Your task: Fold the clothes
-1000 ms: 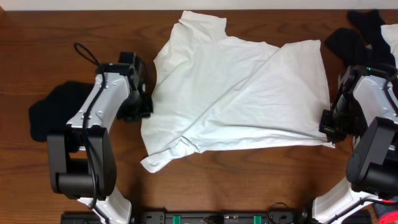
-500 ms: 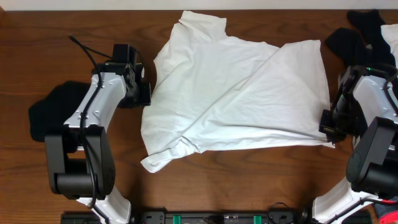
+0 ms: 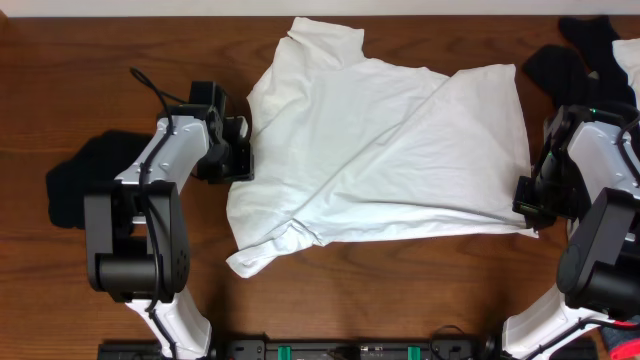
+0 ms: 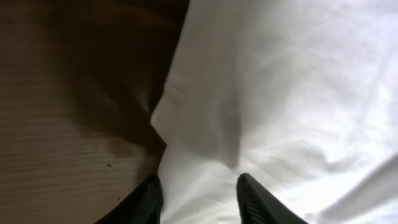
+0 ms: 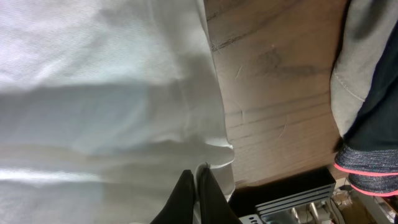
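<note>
A white T-shirt [image 3: 380,140] lies spread on the wooden table, one part folded diagonally across it. My left gripper [image 3: 242,160] is open at the shirt's left edge; in the left wrist view [image 4: 198,186] its two fingers straddle the white cloth [image 4: 280,93] at the hem. My right gripper [image 3: 527,205] is shut on the shirt's lower right corner; in the right wrist view [image 5: 196,180] the fingers pinch a fold of the white fabric [image 5: 93,93].
A black garment [image 3: 85,175] lies at the left beside the left arm. Dark clothes [image 3: 575,60] are piled at the back right; a grey and navy garment with a pink hem [image 5: 373,124] shows in the right wrist view. Table front edge holds black fixtures [image 3: 340,350].
My left gripper shifted a little toward the back, then a little right and down at the shirt's left edge. The right arm and the shirt have not moved.
</note>
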